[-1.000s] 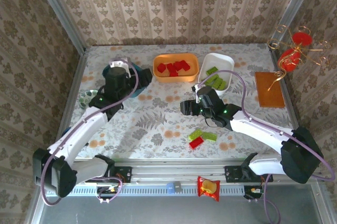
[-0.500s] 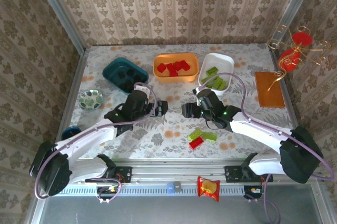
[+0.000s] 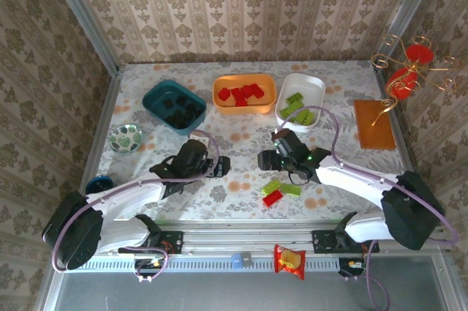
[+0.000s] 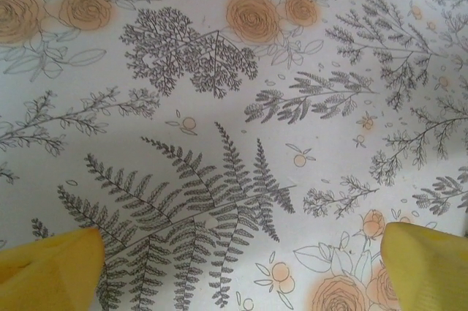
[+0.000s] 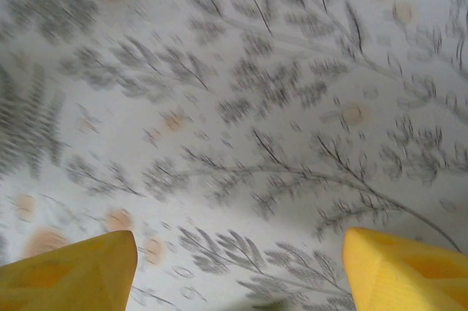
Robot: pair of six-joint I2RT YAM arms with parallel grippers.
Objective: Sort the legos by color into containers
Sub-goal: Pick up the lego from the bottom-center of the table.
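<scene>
Patterned wallpaper surrounds a table (image 3: pixel 234 132) covered with a floral cloth. In the top view, three trays stand in a row at the far side. The dark teal tray (image 3: pixel 155 99) holds black bricks (image 3: pixel 183 108), the orange tray (image 3: pixel 244 108) holds red bricks (image 3: pixel 241 93), and the white tray (image 3: pixel 313 87) holds lime green bricks (image 3: pixel 298 112). A few loose bricks (image 3: pixel 280 191), green and red, lie together on the cloth near the front, just beside the right arm. The left gripper (image 3: pixel 220 166) and the right gripper (image 3: pixel 265 159) face each other over the middle of the table, near but apart. A patterned bowl (image 3: pixel 126 137) and a dark blue bowl (image 3: pixel 97 183) sit at the left.

In the left wrist view, two yellow fingertips (image 4: pixel 51 267) stand wide apart over bare cloth, with nothing between them.

The right wrist view is blurred. Its yellow fingertips (image 5: pixel 406 267) are likewise spread, and they hold nothing above the fern print.
</scene>
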